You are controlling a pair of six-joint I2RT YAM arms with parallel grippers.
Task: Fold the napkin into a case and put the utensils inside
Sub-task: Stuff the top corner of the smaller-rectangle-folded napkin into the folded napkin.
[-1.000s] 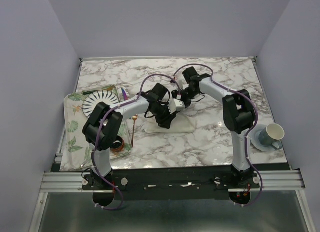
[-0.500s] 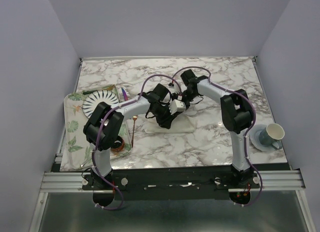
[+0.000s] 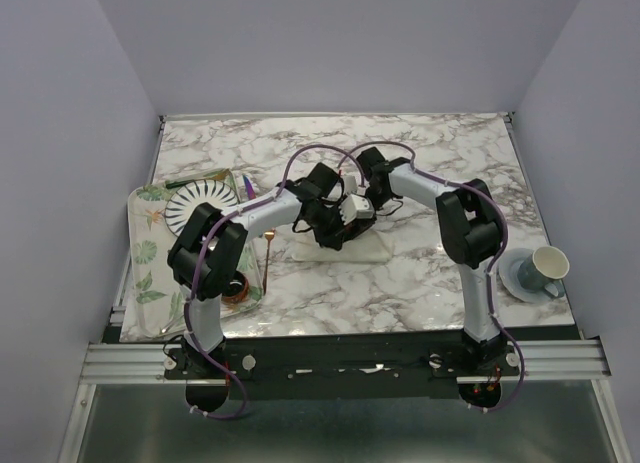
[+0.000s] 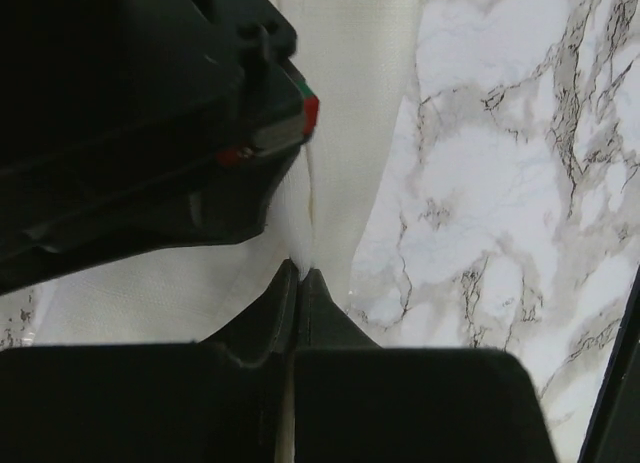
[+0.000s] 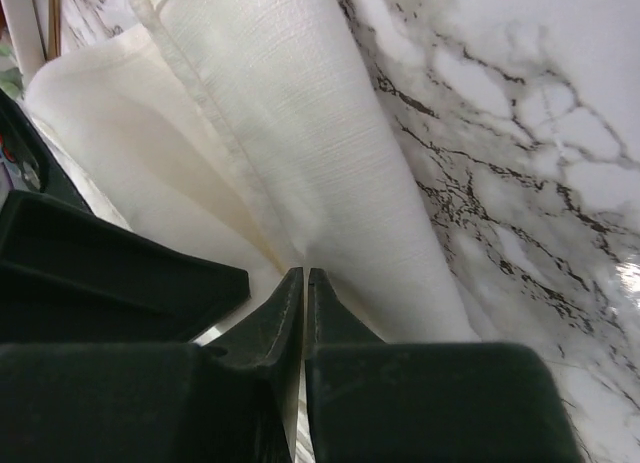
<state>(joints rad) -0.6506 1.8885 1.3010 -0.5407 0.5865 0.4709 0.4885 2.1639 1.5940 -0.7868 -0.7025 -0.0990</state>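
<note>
Both have just been closed: the left gripper [image 4: 300,273] and right gripper [image 5: 305,273] are pinched on a raised edge of the napkin [image 5: 290,123] (seemingly side by side), so folding may proceed.

Left arm [image 3: 258,213] and right arm [image 3: 428,186]: white tubular links, bulky black joints, purple cables [image 3: 318,149] looped alongside. Left end effector [image 4: 300,273] and right end effector [image 5: 305,273] are matte black, fingers [image 4: 268,318] tapering.
</note>
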